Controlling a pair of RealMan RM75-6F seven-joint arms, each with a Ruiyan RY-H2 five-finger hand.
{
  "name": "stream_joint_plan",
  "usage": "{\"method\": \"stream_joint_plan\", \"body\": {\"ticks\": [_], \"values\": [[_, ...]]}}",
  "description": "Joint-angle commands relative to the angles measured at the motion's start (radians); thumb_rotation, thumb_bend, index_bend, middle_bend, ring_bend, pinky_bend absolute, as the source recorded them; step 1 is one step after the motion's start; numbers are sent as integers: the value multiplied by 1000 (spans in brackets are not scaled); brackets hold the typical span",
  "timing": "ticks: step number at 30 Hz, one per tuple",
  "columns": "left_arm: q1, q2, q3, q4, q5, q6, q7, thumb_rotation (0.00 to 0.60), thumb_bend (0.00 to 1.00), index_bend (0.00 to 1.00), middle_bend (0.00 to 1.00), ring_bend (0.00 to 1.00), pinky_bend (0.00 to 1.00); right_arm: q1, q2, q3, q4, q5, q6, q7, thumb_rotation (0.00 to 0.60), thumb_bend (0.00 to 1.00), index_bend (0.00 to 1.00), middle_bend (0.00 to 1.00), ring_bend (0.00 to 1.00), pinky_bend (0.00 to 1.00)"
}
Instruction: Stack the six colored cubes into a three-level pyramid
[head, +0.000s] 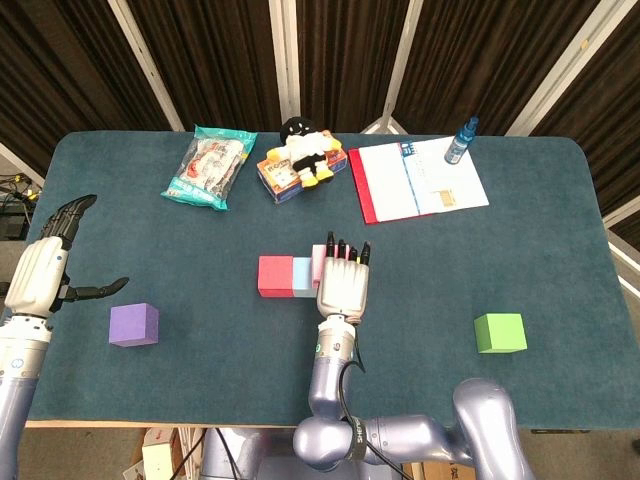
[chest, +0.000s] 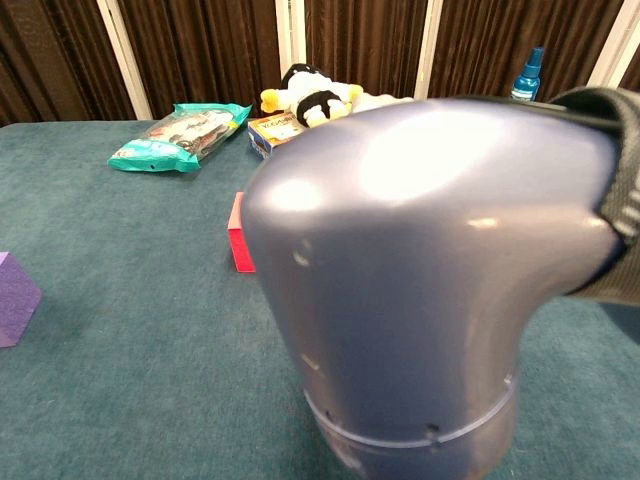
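Head view: high above near edge, looking steeply down, whole tabletop (head: 560, 230) in frame. Chest view: low at near edge, facing far edge, mostly blocked by close arm (chest: 430, 280). Shared: red cube (head: 275, 276), purple cube (head: 134, 324), far-edge clutter.

In the chest view the right arm (chest: 420, 290) fills most of the frame and hides the row of cubes save an edge of the red cube (chest: 238, 235). The purple cube (chest: 14, 298) is cut by the left edge. In the head view the right hand (head: 343, 278) covers most of the pink cube (head: 318, 263).
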Motion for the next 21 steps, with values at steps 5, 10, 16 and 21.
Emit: {"method": "stream_joint_plan", "body": {"ticks": [5, 10, 16, 21], "values": [[0, -1, 0, 0, 0, 0, 0, 600, 48, 0, 47, 0, 0, -8, 2, -2, -6, -5, -4, -3, 600, 533, 0, 454, 184, 0], [0, -1, 0, 1, -2, 1, 1, 600, 48, 0, 47, 0, 0, -14, -1, -5, -9, -4, -5, -8, 600, 532, 0, 454, 183, 0], [-1, -1, 0, 0, -1, 1, 2, 600, 48, 0, 47, 0, 0, -12, -3, -4, -14, -14, -4, -12, 600, 532, 0, 454, 183, 0], [0, 1, 0, -2, 1, 2, 1, 600, 48, 0, 48, 0, 0, -15, -9, -2, -12, -13, -4, -14, 600, 532, 0, 454, 180, 0]]}}
